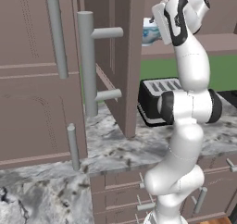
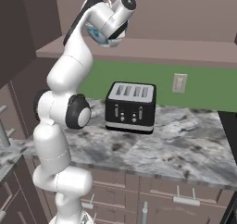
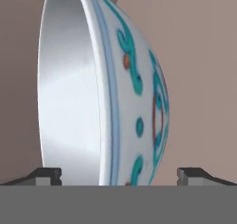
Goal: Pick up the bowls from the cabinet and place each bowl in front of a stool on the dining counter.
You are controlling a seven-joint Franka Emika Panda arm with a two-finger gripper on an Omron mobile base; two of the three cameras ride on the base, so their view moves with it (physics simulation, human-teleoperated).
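Glossy glazed porcelain bowl (image 3: 115,93), matt brown wood cabinet (image 1: 28,79), polished marbled stone countertop (image 2: 176,140), shiny blk toaster (image 2: 130,108).

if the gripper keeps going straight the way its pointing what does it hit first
The bowl. In the hand view the open gripper has its rim lined up between the jaws, nothing in between. How close it is can't be judged; the cabinet wall lies behind it.

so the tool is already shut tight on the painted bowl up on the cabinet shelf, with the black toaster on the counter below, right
Not quite. The tool is open, not shut: in the hand view its fingertips stand wide to either side of the painted bowl, whose rim sits between them, ungripped. The rest holds: the bowl is up on the cabinet shelf, and the black toaster stands on the counter below.
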